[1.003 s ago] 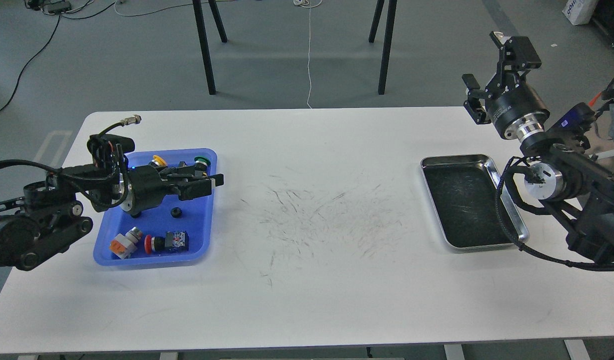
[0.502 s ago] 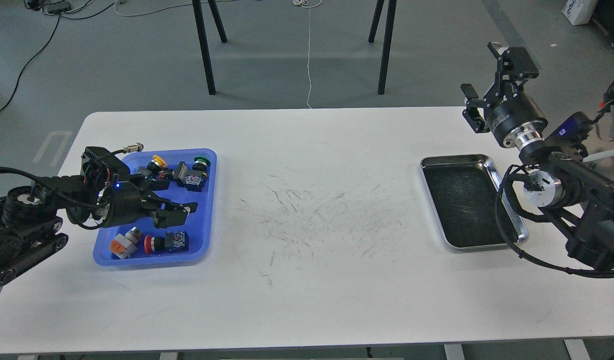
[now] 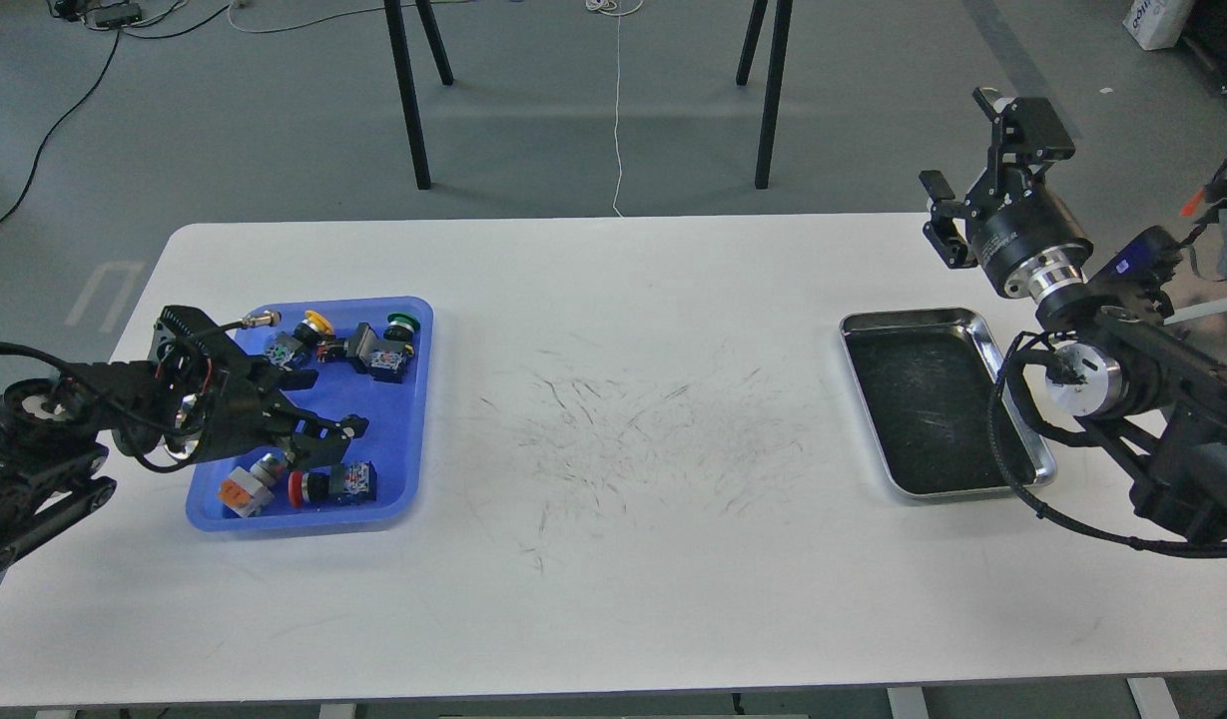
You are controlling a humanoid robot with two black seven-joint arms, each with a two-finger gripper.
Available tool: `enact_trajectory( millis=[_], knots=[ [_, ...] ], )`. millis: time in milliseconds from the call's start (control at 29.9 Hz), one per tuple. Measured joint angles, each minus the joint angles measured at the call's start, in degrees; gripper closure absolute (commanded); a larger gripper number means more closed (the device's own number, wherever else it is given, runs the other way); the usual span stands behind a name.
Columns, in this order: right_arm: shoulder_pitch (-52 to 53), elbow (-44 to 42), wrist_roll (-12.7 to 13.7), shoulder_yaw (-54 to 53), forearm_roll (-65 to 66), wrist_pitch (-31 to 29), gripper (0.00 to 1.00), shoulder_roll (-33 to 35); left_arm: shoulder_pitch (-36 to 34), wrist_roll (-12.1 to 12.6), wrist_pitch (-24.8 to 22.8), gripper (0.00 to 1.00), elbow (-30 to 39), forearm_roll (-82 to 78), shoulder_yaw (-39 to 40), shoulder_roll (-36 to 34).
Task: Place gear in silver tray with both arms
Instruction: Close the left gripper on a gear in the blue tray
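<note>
The silver tray (image 3: pixel 914 318) lies on the right of the white table, with nothing in it. My left gripper (image 3: pixel 338 441) reaches low into the blue plastic tray (image 3: pixel 405 469), its fingers apart just above the parts at the tray's near side. The small black gear is hidden under this gripper. My right gripper (image 3: pixel 962 140) is open and empty, held high above the table's far right corner, beyond the silver tray.
The blue tray holds several push buttons and switches: yellow (image 3: pixel 315 321), green (image 3: pixel 401 324), red (image 3: pixel 304 486), and an orange-and-grey one (image 3: pixel 244 490). The white table (image 3: pixel 623 419) has scuff marks at its middle. Black stand legs (image 3: pixel 410 100) stand behind the table.
My left gripper has dropped and pulled back to the near left, from above the tray's far side down to where the gear lay. My right gripper has barely moved.
</note>
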State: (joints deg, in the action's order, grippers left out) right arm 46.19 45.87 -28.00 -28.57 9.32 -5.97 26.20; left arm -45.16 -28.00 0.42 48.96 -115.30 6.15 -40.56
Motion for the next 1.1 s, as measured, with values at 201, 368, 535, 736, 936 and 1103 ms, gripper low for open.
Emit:
enact_trajectory(
  millis=[201, 368, 535, 736, 936, 1103],
  knots=[
    [-0.1, 0.0, 0.0, 0.0, 0.0, 0.0, 0.01, 0.0, 0.1, 0.0, 0.6, 0.36, -1.1, -0.1, 0.0, 0.4],
    [-0.1, 0.0, 0.0, 0.0, 0.0, 0.0, 0.01, 0.0, 0.1, 0.0, 0.6, 0.37, -1.7, -0.1, -0.8, 0.5],
    [-0.1, 0.0, 0.0, -0.1, 0.0, 0.0, 0.01, 0.0, -0.1, 0.0, 0.7, 0.41, -2.1, -0.1, -2.3, 0.5],
    [-0.1, 0.0, 0.0, 0.0, 0.0, 0.0, 0.01, 0.0, 0.1, 0.0, 0.7, 0.47, -2.1, -0.1, -2.5, 0.5],
    [-0.1, 0.0, 0.0, 0.0, 0.0, 0.0, 0.01, 0.0, 0.2, 0.0, 0.7, 0.49, -2.2, 0.0, -2.5, 0.6],
    [-0.1, 0.0, 0.0, 0.0, 0.0, 0.0, 0.01, 0.0, 0.2, 0.0, 0.7, 0.5, -2.4, 0.0, -2.5, 1.7]
  ],
)
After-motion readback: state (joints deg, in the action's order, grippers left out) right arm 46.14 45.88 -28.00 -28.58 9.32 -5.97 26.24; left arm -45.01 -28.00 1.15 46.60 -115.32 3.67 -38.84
